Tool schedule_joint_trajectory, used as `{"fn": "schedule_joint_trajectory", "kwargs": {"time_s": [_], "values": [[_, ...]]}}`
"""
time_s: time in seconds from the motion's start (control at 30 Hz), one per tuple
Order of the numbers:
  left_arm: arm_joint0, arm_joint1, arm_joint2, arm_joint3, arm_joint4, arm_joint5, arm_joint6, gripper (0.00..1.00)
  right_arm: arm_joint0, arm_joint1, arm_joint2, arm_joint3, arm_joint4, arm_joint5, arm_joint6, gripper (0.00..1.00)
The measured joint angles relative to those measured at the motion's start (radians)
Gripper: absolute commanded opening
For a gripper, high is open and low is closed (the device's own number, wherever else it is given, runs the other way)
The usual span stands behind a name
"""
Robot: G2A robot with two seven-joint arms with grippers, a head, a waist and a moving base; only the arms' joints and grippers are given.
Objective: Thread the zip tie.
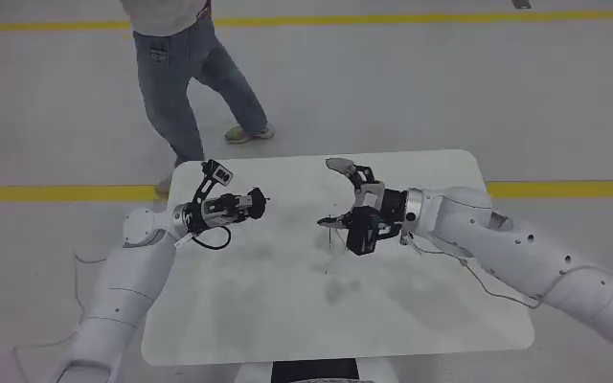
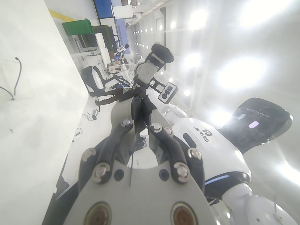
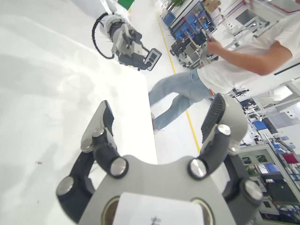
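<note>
The left hand [image 2: 140,98] is clamped on the zip tie [image 2: 131,165] near the left edge of the bench [image 1: 431,306]; the right hand [image 3: 161,108] gapes wide and empty. Threading looks not yet done.

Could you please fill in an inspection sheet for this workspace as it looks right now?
Surface: white table with rounded corners.
Job's things: thin black zip tie, pinched in the left gripper.
Clutter: thin dark strip lying on the table, possibly another tie; small speck.
Grippers: left fingers closed on the zip tie; right gripper open, holding nothing.
Cables: black cable loop at the left wrist.
Surroundings: yellow floor lines; green bin.
</note>
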Motion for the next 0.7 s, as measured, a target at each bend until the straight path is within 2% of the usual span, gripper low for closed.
{"fn": "schedule_joint_trajectory", "kwargs": {"time_s": [0.03,0.17,0.3,0.37,0.47,0.7], "values": [[0.000,0.000,0.000,0.000,0.000,0.000,0.000,0.00,0.008,0.001,-0.007,-0.005,0.015,-0.016,0.038,1.00],[0.000,0.000,0.000,0.000,0.000,0.000,0.000,0.00,0.069,0.004,-0.090,-0.018,0.167,0.004,0.197,1.00],[0.000,0.000,0.000,0.000,0.000,0.000,0.000,0.00,0.195,0.002,-0.218,-0.021,0.440,0.003,0.446,1.00],[0.000,0.000,0.000,0.000,0.000,0.000,0.000,0.00,0.229,0.001,-0.229,-0.020,0.611,0.003,0.575,1.00],[0.000,0.000,0.000,0.000,0.000,0.000,0.000,0.00,0.266,0.005,-0.226,0.000,0.747,0.003,0.733,1.00],[0.000,0.000,0.000,0.000,0.000,0.000,0.000,0.00,0.267,0.005,-0.226,0.002,0.749,0.003,0.728,1.00]]}}
